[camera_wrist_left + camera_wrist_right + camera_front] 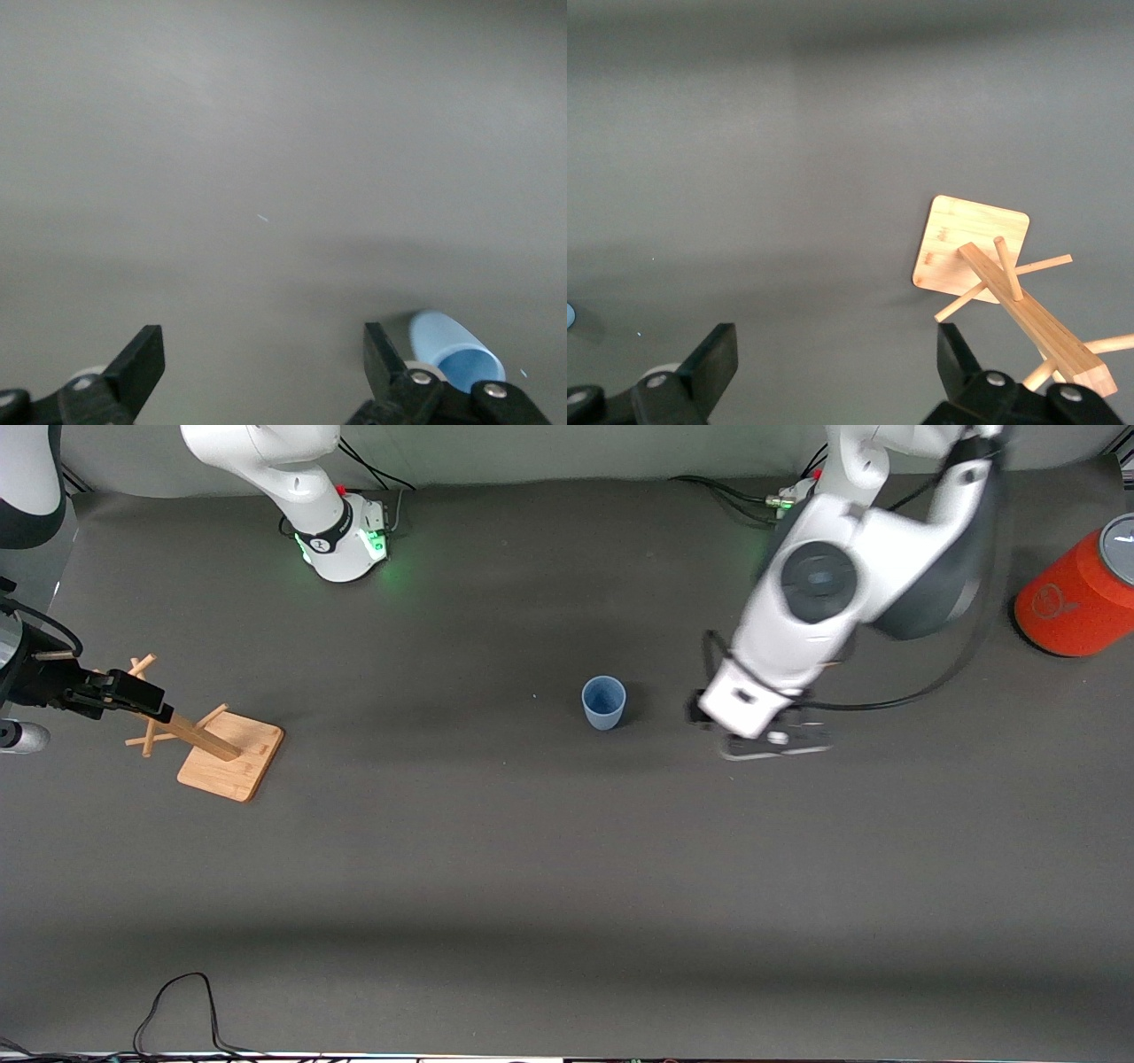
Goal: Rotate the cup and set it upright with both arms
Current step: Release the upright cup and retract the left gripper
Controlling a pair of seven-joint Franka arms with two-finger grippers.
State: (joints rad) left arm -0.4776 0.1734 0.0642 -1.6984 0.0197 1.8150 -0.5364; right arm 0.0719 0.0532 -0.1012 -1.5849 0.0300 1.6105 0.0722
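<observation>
Upright, one cup [603, 702] stands between two open end effectors.

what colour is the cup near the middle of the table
Pale blue and plain; the cup shows best in the front view.

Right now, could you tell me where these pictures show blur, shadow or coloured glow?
Front view: the left arm is smeared by motion blur, the cup stays crisp, green light spills around the right arm's base, and a broad dark shadow band lies across the table near the camera. Left wrist view: the cup looks soft. Right wrist view: the wooden rack is sharp.
</observation>
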